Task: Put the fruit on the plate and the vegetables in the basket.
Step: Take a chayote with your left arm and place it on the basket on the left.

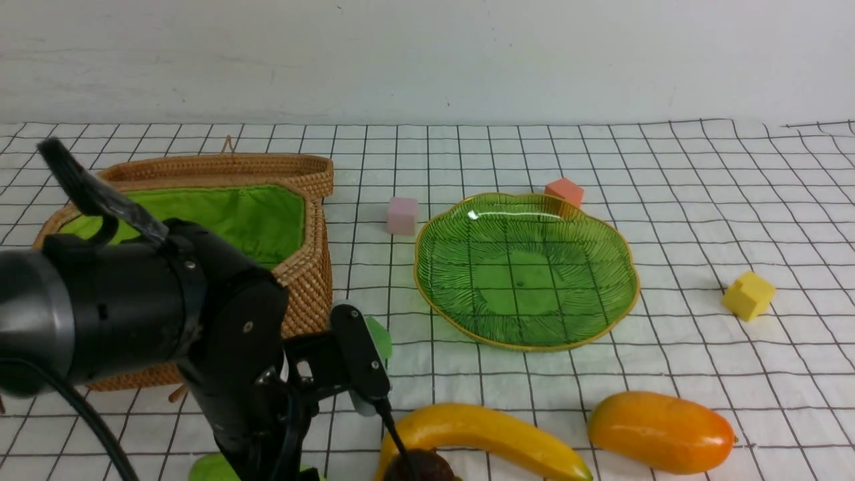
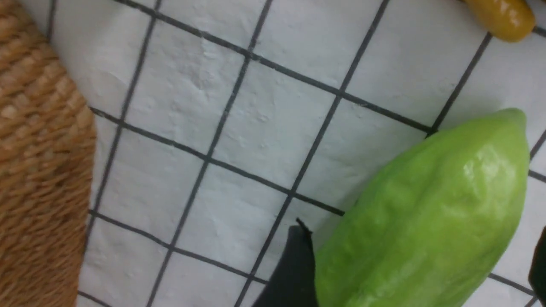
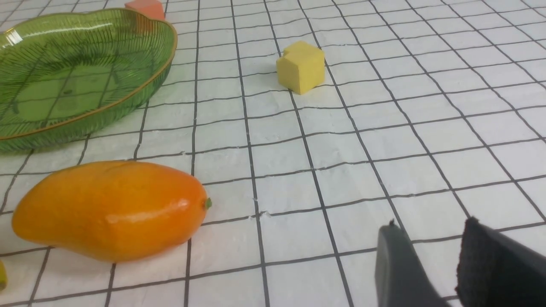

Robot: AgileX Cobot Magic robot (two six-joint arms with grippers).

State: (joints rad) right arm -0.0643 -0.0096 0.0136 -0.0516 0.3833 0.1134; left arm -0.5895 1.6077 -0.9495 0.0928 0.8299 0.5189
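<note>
A light green elongated vegetable (image 2: 426,221) lies on the gridded cloth, between the fingers of my open left gripper (image 2: 418,268). One finger (image 2: 294,273) is against it and the other stands apart from it. From the front only its end (image 1: 210,467) shows under the left arm (image 1: 133,314). The banana (image 1: 481,434), mango (image 1: 661,432) and dark maroon fruit (image 1: 421,467) lie along the near edge. The green plate (image 1: 528,270) holds nothing. The wicker basket (image 1: 307,280) stands open at the left. My right gripper (image 3: 431,224) hovers open and holds nothing, to the right of the mango (image 3: 111,209).
Foam cubes lie around the plate: pink (image 1: 402,215), orange-red (image 1: 565,192) and yellow (image 1: 748,294). A small green piece (image 1: 381,337) shows behind the left wrist. The basket wall (image 2: 38,170) is close beside the left gripper, and the banana tip (image 2: 503,17) is near it too.
</note>
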